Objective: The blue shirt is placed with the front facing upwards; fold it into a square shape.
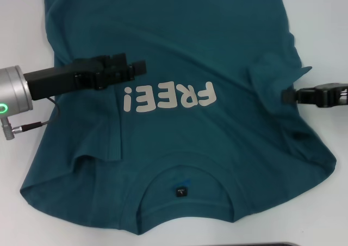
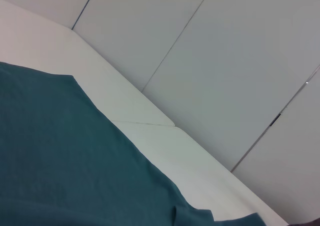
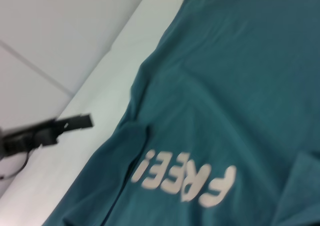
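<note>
Blue shirt [image 1: 179, 67] spread face up over white table [image 2: 150, 136], pale panelled wall [image 2: 225, 61] behind, beneath left end effector [image 1: 138, 68] beside the "FREE!" lettering [image 1: 169, 98] and right end effector [image 1: 285, 95] at its bunched sleeve, left fingers open, right fingers shut.

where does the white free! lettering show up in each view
Head view: the white FREE! lettering sits mid-picture on the blue shirt, upside down, between the left gripper and the right gripper.
Left wrist view: not in it; only plain shirt cloth and the white table.
Right wrist view: low in the picture, right of centre.
Shared landmark: the left gripper, also seen beside the shirt in the right wrist view.
</note>
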Tool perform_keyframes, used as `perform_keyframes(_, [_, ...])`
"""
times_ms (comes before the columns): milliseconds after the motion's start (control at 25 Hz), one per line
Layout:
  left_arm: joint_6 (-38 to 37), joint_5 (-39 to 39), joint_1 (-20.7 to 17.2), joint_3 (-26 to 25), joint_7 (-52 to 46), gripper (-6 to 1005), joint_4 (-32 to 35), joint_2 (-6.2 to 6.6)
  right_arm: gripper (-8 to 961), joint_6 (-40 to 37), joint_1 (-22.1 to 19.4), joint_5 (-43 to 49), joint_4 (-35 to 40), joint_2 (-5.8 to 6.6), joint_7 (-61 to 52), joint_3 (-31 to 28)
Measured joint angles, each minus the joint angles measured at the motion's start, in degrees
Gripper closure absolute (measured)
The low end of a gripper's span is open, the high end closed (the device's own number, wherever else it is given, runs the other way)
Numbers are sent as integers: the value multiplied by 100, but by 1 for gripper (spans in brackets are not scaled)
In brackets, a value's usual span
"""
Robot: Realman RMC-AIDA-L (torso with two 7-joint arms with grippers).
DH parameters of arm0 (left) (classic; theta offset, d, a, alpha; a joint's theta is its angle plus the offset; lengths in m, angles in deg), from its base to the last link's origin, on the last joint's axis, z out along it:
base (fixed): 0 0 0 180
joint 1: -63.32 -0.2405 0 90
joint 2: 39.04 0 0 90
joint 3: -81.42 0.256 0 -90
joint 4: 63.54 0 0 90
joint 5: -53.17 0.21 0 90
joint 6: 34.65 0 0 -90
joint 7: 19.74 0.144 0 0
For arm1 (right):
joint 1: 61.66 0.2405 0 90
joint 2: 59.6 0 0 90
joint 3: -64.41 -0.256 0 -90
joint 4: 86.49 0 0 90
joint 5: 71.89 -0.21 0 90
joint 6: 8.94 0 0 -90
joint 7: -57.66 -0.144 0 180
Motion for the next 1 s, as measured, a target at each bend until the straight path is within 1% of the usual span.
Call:
perform_keyframes(80, [5,0,-1,14,4,185,0,0,955,-27,83,2,-29,-37,14,267])
perform_keyframes(120, [9,0,-1,17,6,185,1,0,955,-27,83,2,-29,-37,14,267])
perform_keyframes(240, [15,1,-1,19,7,185,9,0,954,-48,154,7,-28,-83,19,556])
perform_keyframes(560, [37,2,6,18,10,185,16,0,950,-37,298,22,-43,-141,-18,1123])
perform_keyframes(680, [47,2,8,20,10,185,17,0,946,-114,311,22,-46,-131,-25,1171])
perform_keyframes(880, [52,2,8,21,10,185,18,0,940,-296,255,-14,-45,-46,-27,987])
perform_keyframes(1000, [45,2,8,14,11,185,18,0,819,-404,175,-17,-34,1,-19,787])
